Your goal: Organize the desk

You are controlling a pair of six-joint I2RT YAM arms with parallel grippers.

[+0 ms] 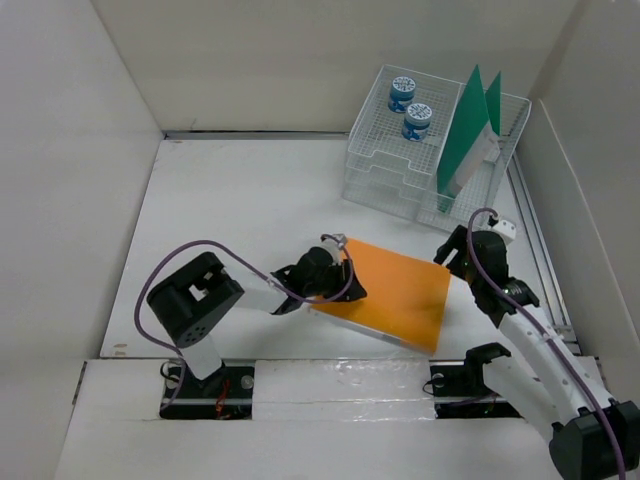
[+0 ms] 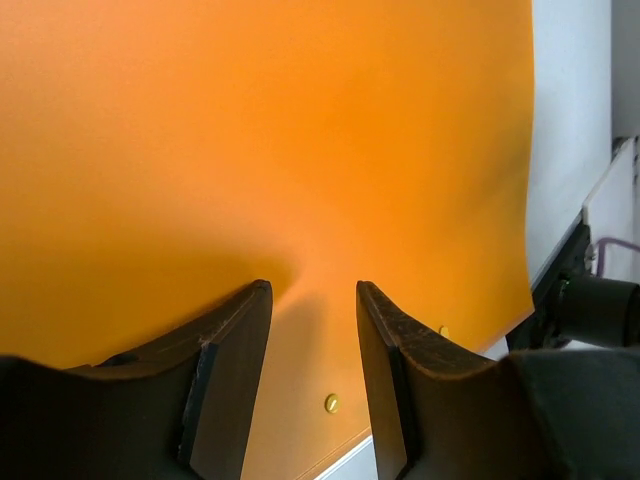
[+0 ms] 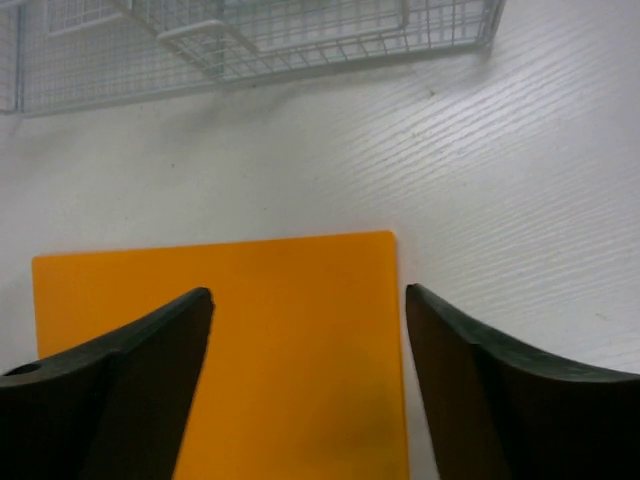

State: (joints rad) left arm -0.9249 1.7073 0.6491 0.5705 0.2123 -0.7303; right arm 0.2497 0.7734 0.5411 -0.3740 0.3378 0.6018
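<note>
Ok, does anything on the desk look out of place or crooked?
Yes. The orange folder lies loose and skewed on the desk, while the green folders stand upright, filed in the wire rack.

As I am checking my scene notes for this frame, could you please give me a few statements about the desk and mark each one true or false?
1. The orange folder lies on the desk, outside the wire rack. True.
2. The two blue-and-white containers stand on the desk beside the rack. False: they sit in the rack's top tray.
3. The right claw is shut. False: its jaws stand apart, over a corner of the folder.
4. The green folders stand on edge in the rack. True.
</note>
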